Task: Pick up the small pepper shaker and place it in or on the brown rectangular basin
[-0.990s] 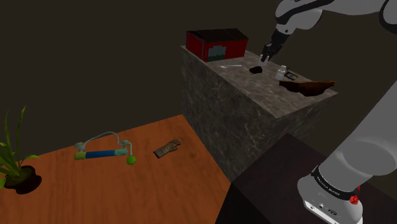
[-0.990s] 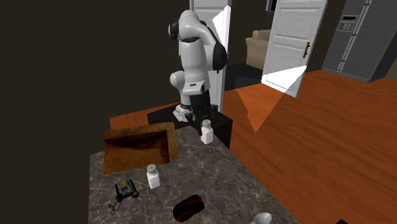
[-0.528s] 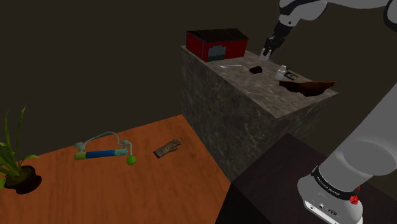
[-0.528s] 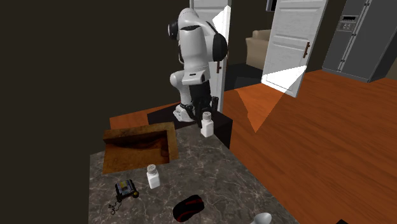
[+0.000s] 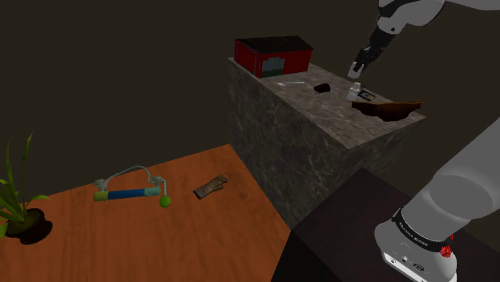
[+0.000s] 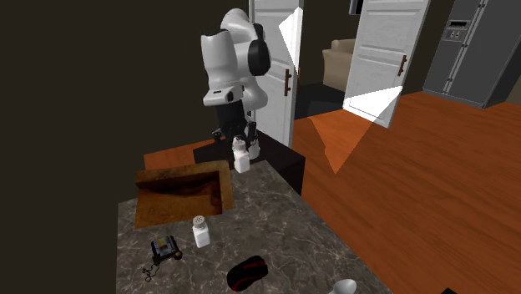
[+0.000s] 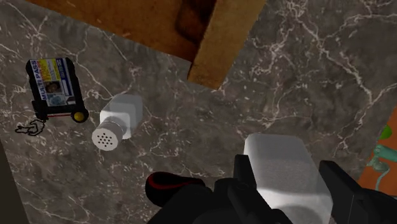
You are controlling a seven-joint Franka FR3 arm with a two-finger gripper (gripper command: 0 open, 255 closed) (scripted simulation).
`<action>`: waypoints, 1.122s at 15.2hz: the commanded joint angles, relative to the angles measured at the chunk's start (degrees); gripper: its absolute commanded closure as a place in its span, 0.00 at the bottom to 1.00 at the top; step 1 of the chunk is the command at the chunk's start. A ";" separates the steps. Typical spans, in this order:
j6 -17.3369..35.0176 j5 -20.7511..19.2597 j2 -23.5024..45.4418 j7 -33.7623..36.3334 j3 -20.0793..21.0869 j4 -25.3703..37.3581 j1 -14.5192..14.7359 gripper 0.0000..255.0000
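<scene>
My gripper [image 6: 242,149] is shut on a white shaker [image 6: 241,159] and holds it above the marble counter [image 6: 275,225], just off the near corner of the brown rectangular basin [image 6: 146,209]. In the wrist view the held shaker [image 7: 280,159] sits clasped between the two black fingers [image 7: 245,177], with the basin's rim [image 7: 219,38] ahead of them. A second white shaker [image 6: 200,231] with a perforated top stands on the counter beside the basin; it is also visible as the shaker [image 7: 118,121] and the shaker [image 5: 353,93]. In the shoulder view the gripper [image 5: 358,70] hangs above that shaker, near the basin [image 5: 393,108].
On the counter lie a black and red mouse-like object [image 6: 248,273], a small card with a key ring [image 6: 164,250], a spoon [image 6: 344,287] and a red box shaped like a house [image 5: 272,54]. Down on the wooden floor are a plant [image 5: 16,204], a blue and green tool [image 5: 128,191] and a glove [image 5: 210,187].
The arm has swung with the held shaker toward the second exterior view's left, from beyond the counter's corner to beside the basin. In the shoulder view the gripper has moved right.
</scene>
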 commanded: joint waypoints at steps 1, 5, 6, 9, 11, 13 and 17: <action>-0.11 -0.08 -0.90 -2.48 -1.27 -1.01 -1.13 1.00; -1.12 -0.27 -2.40 -7.44 -4.06 -2.00 -3.44 1.00; -1.42 -0.24 -2.61 -8.74 -4.79 -2.07 -4.02 1.00; -2.45 0.03 -2.87 -12.81 -7.13 -1.90 -5.75 1.00; -3.24 0.42 -2.69 -15.67 -8.79 -1.44 -6.89 1.00; -4.11 1.02 -2.19 -18.67 -10.54 -0.71 -8.01 1.00; -3.82 2.35 -0.91 -22.88 -12.77 -0.80 -9.42 1.00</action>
